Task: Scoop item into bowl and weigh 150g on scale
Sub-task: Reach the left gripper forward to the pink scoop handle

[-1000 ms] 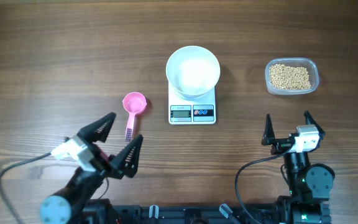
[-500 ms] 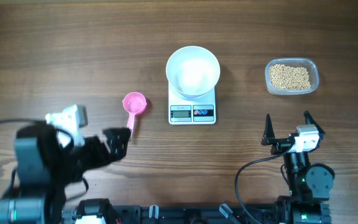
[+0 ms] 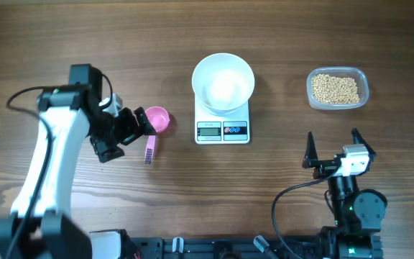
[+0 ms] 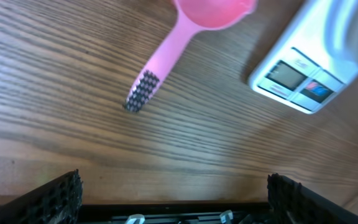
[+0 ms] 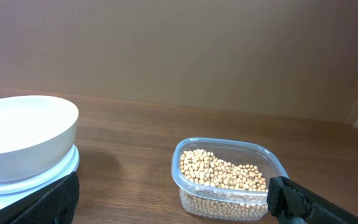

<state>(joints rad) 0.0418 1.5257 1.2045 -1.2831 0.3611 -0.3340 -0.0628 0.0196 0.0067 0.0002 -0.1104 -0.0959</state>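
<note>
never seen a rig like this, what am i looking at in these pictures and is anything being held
This is a robot with two arms at a wooden table. One picture looks down from above; the other two come from a camera on each wrist, so the dark tips at their bottom corners are that arm's own fingers. Seen from above, the left tool is close to a pink scoop lying on the table; it is open and holds nothing. The right tool, near the bottom edge, is open and empty too. In the middle a white bowl stands on a small scale, and to the right is a clear tub of pale beans.
</note>
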